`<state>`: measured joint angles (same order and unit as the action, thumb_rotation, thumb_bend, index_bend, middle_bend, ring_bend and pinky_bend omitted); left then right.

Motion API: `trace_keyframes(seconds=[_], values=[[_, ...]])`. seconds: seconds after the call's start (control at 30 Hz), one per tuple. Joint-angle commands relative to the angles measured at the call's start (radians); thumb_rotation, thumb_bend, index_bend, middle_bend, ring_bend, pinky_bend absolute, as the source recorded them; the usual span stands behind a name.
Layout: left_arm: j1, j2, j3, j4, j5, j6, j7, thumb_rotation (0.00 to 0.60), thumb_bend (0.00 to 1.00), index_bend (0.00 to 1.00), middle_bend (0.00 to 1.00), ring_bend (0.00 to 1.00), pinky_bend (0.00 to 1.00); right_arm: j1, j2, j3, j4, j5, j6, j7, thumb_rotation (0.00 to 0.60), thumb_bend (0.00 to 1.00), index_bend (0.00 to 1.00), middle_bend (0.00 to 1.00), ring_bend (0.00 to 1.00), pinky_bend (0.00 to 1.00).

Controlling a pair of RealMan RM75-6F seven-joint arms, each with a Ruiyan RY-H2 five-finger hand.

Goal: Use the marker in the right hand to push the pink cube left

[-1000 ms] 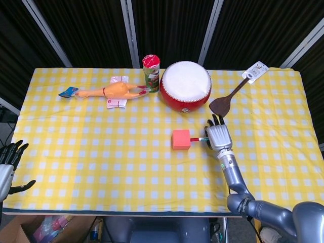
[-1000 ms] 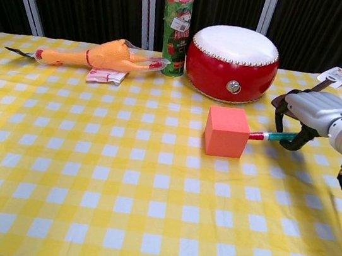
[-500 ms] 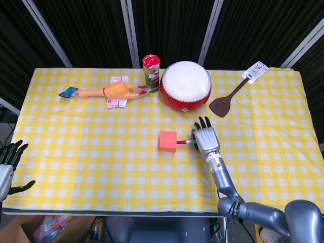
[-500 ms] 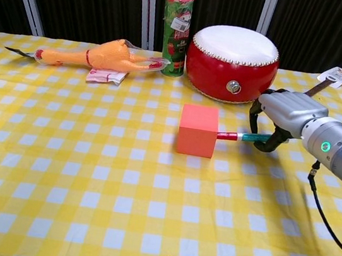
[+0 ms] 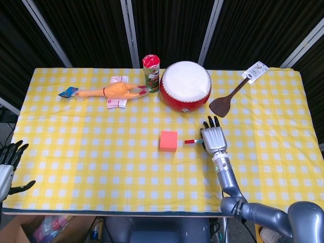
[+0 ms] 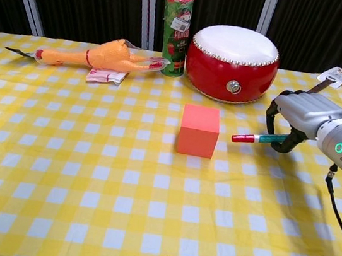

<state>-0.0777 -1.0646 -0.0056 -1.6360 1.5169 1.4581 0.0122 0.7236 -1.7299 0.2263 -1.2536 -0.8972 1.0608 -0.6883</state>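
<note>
A: Chest view says it best. The right hand (image 6: 304, 116) has its fingers curled around the marker (image 6: 260, 139), red tip aimed at the pink cube (image 6: 198, 130), with a clear gap between them.

B: So it's between pushes? I'd guess the tip needs to touch the cube's right face, then drive left. The left hand (image 5: 7, 163) hangs off the table edge, fingers spread, holding nothing.

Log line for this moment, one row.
right hand: holds marker | tip: clear of cube, gap shows | cube: resting, right of table centre | left hand: idle, open, off table
</note>
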Motion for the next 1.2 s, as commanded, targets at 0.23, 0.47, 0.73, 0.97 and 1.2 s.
trace_keyframes(seconds=[0.23,0.47,0.73,0.97,1.2], values=[[-0.002,0.004,0.000,-0.005,-0.006,-0.008,-0.010,0.600,0.00,0.00,0.00,0.00,0.00,0.032,-0.045,0.029,0.000,0.028,0.008,-0.034,0.600,0.50,0.63,0.25,0.02,0.05],[-0.004,0.010,0.001,-0.008,-0.010,-0.016,-0.023,0.600,0.00,0.00,0.00,0.00,0.00,0.065,-0.090,0.043,-0.011,0.041,0.020,-0.075,0.600,0.50,0.63,0.26,0.03,0.06],[-0.003,0.013,0.005,-0.009,-0.002,-0.014,-0.028,0.600,0.00,0.00,0.00,0.00,0.00,0.089,-0.136,0.049,-0.019,0.053,0.035,-0.106,0.600,0.50,0.63,0.26,0.03,0.06],[-0.002,0.016,0.005,-0.009,-0.006,-0.013,-0.030,0.600,0.00,0.00,0.00,0.00,0.00,0.086,-0.132,0.050,-0.033,0.064,0.057,-0.125,0.600,0.50,0.63,0.26,0.03,0.06],[-0.002,0.014,0.005,-0.010,-0.004,-0.012,-0.024,0.600,0.00,0.00,0.00,0.00,0.00,0.065,-0.108,0.041,-0.052,0.079,0.076,-0.133,0.600,0.50,0.63,0.26,0.03,0.06]])
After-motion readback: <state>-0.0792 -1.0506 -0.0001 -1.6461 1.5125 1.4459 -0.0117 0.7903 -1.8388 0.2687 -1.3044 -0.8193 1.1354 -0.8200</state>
